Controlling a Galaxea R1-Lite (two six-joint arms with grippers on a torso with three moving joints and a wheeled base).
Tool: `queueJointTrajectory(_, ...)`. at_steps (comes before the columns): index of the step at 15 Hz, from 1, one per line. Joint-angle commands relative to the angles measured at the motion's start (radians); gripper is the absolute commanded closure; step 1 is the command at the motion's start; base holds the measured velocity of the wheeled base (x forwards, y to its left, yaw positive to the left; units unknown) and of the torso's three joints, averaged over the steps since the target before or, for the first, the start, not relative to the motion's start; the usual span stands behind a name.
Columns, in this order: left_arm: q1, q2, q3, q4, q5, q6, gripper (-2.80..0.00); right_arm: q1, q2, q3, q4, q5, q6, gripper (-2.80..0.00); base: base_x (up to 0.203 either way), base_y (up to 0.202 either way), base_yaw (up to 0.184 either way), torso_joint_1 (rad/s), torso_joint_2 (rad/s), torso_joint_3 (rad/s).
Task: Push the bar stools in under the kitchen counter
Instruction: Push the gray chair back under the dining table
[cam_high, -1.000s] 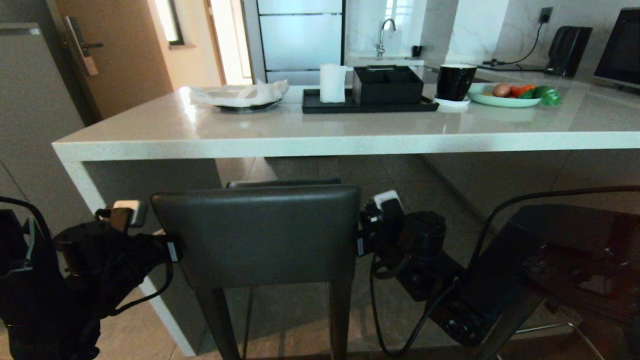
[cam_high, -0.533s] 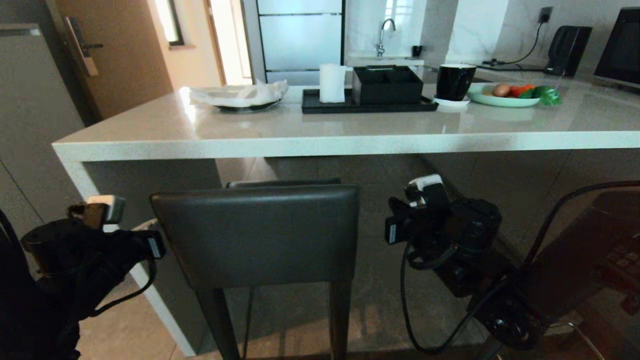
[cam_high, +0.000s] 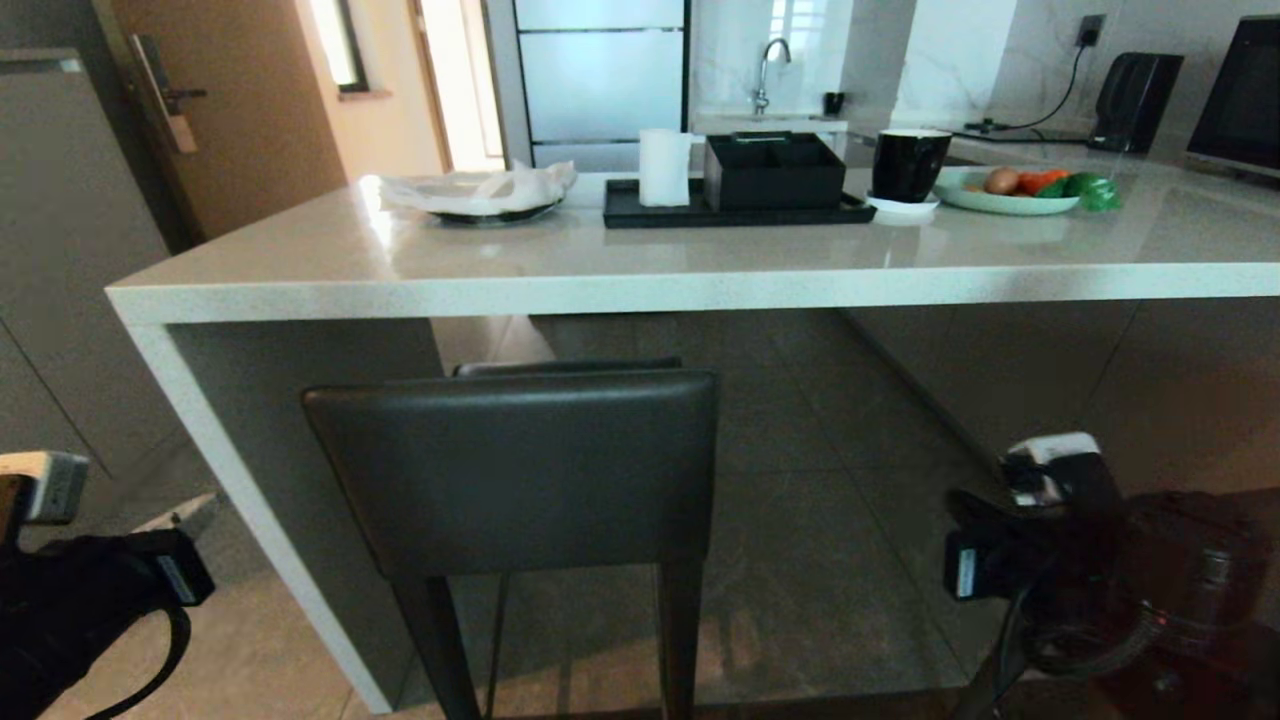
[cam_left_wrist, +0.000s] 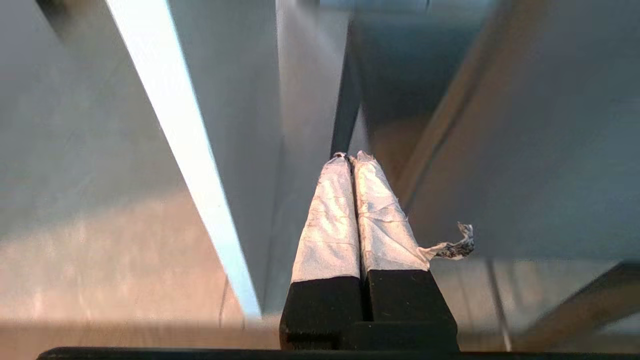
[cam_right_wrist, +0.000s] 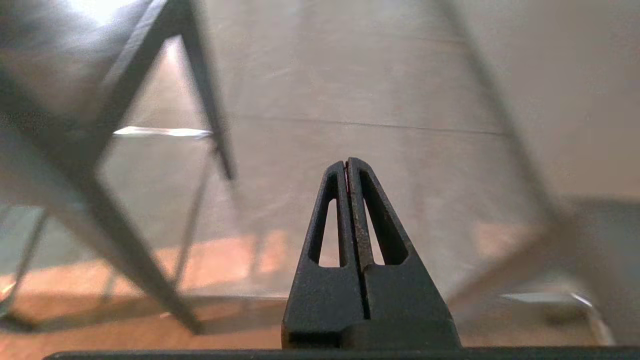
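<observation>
Moved: a second ago we had both grippers against the sides of the stool's backrest; now we see them drawn away from it, one to each side.
Left gripper (cam_left_wrist: 350, 159): well left of the stool (cam_high: 510, 470), low, in front of the counter's end panel (cam_high: 250, 500); its taped fingers (cam_left_wrist: 330, 215) are pressed together on nothing.
Counter (cam_high: 640, 270): its pale slab runs across above the stool and reaches well past it on both sides.
Stool: we see its dark backrest in the middle, just below the slab's front edge and still on our side of it, with its legs on the tiled floor (cam_high: 830, 560); behind the backrest another dark edge shows under the slab, too little for us to name.
Tray (cam_high: 735, 210): on the slab, above the stool, with a white roll (cam_high: 665, 165) and a black box (cam_high: 775, 170) on it.
Right gripper (cam_right_wrist: 347, 161): well right of the stool, low over the floor; its black fingers are pressed together and empty.
</observation>
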Motion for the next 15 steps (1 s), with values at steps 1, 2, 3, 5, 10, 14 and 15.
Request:
queueJointTrajectory(1, -0.008, -0.179, 0.017, 0.01, -0.002, -0.003, 0.0, -0.043, -0.187, 0.081, -0.006, -0.013, -0.006, 0.0, 0.0, 0.0, 0.0, 0.0, 0.0, 0.0)
queueJointTrajectory(2, -0.016, -0.259, 0.019, 0.046, -0.002, -0.005, 0.0, -0.09, -0.264, 0.113, -0.003, -0.018, -0.014, 0.0, 0.0, 0.0, 0.0, 0.0, 0.0, 0.0)
queueJointTrajectory(3, -0.021, -0.342, 0.018, 0.093, -0.003, -0.005, 0.0, -0.146, -0.346, 0.131, 0.006, -0.019, -0.028, 0.0, 0.0, 0.0, 0.0, 0.0, 0.0, 0.0)
queueJointTrajectory(5, -0.026, -0.514, 0.001, 0.234, -0.003, -0.006, 0.0, -0.216, -0.525, 0.145, 0.055, -0.011, -0.079, 0.0, 0.0, 0.0, 0.0, 0.0, 0.0, 0.0)
queueJointTrajectory(10, -0.028, -1.018, -0.185, 0.876, -0.005, -0.009, 0.0, -0.273, -0.967, 0.009, 0.467, 0.01, -0.188, 0.0, 0.0, 0.0, 0.0, 0.0, 0.0, 0.0)
queueJointTrajectory(14, -0.043, -1.315, -0.465, 1.485, -0.106, -0.017, 0.0, -0.276, -1.284, -0.253, 1.053, 0.035, -0.184, 0.0, 0.0, 0.0, 0.0, 0.0, 0.0, 0.0)
queueJointTrajectory(15, -0.072, -1.337, -0.525, 1.56, -0.16, -0.022, 0.0, -0.277, -1.353, -0.28, 1.143, 0.041, -0.183, 0.0, 0.0, 0.0, 0.0, 0.0, 0.0, 0.0)
